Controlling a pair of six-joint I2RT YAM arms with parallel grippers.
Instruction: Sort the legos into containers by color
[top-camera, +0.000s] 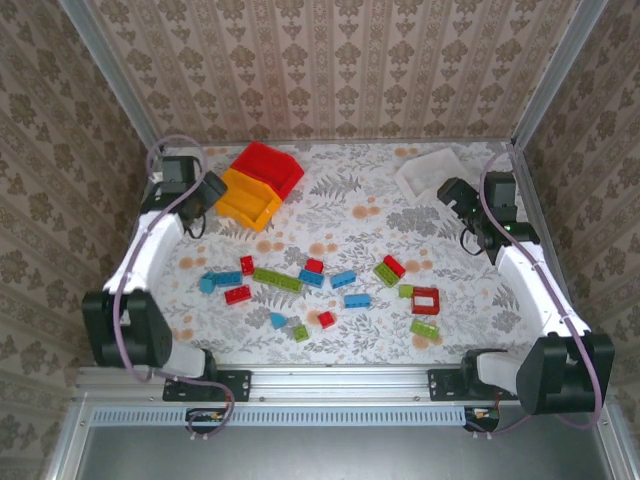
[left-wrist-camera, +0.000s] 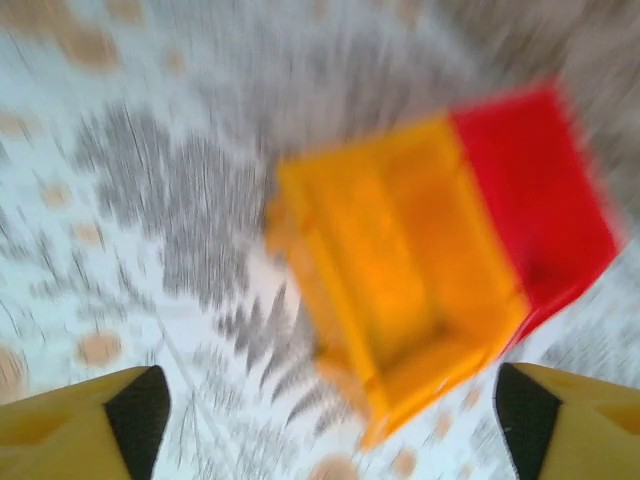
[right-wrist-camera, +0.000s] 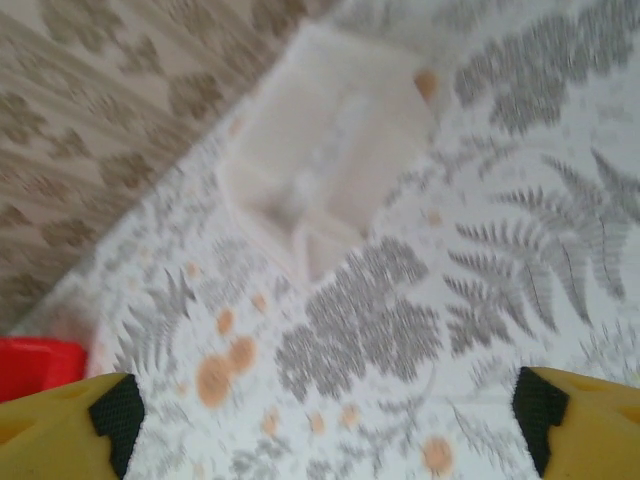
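Red, blue and green legos lie scattered over the middle of the table, among them a long green one (top-camera: 277, 279), a blue one (top-camera: 343, 279) and a large red one (top-camera: 425, 300). At the back left an orange-yellow container (top-camera: 248, 198) (left-wrist-camera: 400, 280) leans against a red container (top-camera: 268, 166) (left-wrist-camera: 540, 200). A white container (top-camera: 428, 172) (right-wrist-camera: 320, 170) stands at the back right. My left gripper (top-camera: 205, 192) (left-wrist-camera: 335, 410) hovers open just left of the orange-yellow container. Beside the white container, my right gripper (top-camera: 455, 195) (right-wrist-camera: 325, 415) is also open. Nothing sits between either pair of fingers.
The floral table cloth (top-camera: 340, 225) is walled by patterned panels at the back and sides. A metal rail (top-camera: 330, 380) runs along the near edge, where both arm bases are bolted. A corner of the red container (right-wrist-camera: 40, 365) appears in the right wrist view.
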